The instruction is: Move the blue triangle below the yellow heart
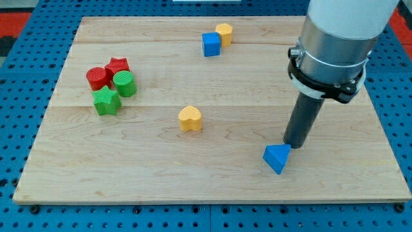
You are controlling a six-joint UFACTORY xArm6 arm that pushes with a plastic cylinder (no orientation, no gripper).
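Observation:
The blue triangle (277,158) lies on the wooden board (212,180) at the lower right. The yellow heart (190,118) sits near the board's middle, to the left of the triangle and a little higher. My tip (293,145) stands right at the triangle's upper right edge, touching or nearly touching it. The rod rises from there into the arm's grey and white body at the view's top right.
A blue cube (210,44) and a yellow hexagon-like block (224,33) sit together at the top centre. At the left is a cluster: a red cylinder (97,78), a red star (118,66), a green cylinder (125,84) and a green star (106,100).

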